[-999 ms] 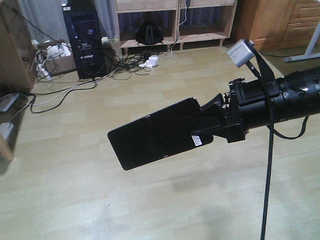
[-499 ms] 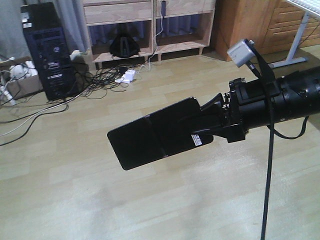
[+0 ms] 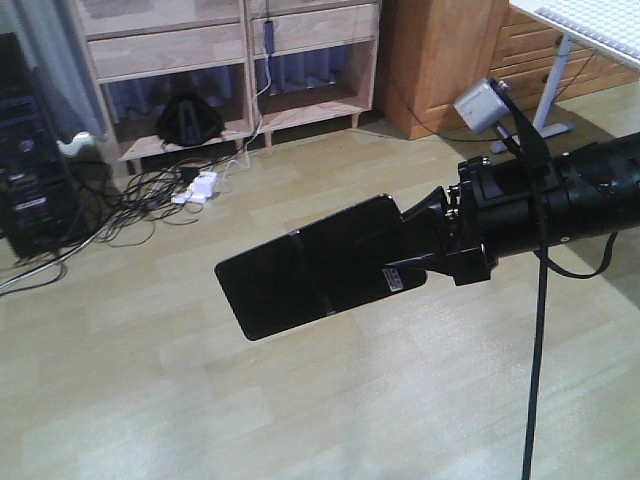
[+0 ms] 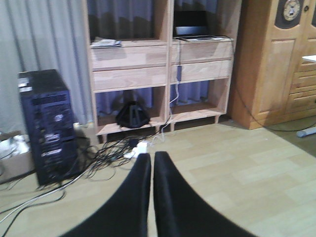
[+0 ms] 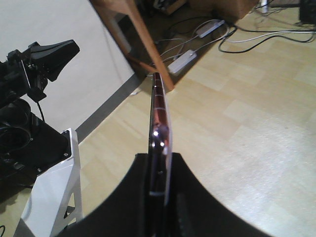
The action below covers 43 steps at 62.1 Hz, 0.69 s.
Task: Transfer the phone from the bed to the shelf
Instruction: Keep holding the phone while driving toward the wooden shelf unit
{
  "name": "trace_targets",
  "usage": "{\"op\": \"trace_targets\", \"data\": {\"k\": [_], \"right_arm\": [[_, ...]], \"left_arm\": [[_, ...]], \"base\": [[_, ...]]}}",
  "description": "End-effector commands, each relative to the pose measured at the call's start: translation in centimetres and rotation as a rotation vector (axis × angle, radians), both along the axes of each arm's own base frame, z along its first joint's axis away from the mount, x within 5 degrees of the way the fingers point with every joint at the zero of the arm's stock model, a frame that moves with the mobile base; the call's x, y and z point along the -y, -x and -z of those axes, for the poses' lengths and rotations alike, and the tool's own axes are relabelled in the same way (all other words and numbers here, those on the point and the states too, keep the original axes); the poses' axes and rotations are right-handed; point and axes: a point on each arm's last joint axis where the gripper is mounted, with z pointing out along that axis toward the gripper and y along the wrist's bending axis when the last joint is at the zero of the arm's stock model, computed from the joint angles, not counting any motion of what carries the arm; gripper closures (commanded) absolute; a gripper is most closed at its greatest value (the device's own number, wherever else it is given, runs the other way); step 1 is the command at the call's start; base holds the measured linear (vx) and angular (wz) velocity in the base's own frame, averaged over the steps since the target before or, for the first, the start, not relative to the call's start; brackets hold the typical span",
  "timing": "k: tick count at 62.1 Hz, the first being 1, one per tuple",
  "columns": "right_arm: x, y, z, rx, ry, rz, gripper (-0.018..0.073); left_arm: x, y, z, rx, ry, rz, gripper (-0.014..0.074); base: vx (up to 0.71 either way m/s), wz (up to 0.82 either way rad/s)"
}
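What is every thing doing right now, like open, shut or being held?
phone: screen dark, held in the air over the floor by the right pincer.
right pincer: shut on the phone's end.
left pincer: shut, holding nothing.
shelf: drawers shut, lower cubbies open.
laptop: lid open, screen dark, on the shelf.
computer tower: upright on the floor.

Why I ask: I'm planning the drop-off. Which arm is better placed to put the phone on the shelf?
Right. The right gripper is shut on the phone, held above the floor. The left gripper is shut and holds nothing, so it would probably need a handover first. The shelf stands ahead.
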Motion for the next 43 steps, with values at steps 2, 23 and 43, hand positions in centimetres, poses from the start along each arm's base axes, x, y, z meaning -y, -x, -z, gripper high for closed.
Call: {"op": "trace_targets", "data": {"k": [2, 23, 43], "right_arm": [[-0.27, 1.06, -2.36, 0.021, -0.102, -0.042, 0.0561], [-0.27, 1.06, -2.36, 0.021, -0.102, -0.042, 0.0561], [-0.27, 1.06, -2.36, 0.021, -0.102, -0.042, 0.0561]], "left_arm": [[0.02, 0.13, -1.45, 0.108, 0.011, 0.002, 0.0595], [0.02, 0.13, -1.45, 0.108, 0.011, 0.002, 0.0595], [0.02, 0.13, -1.45, 0.108, 0.011, 0.002, 0.0595]], "base": [[0.48, -0.24], [0.48, -0.22], [0.49, -0.14]]}}
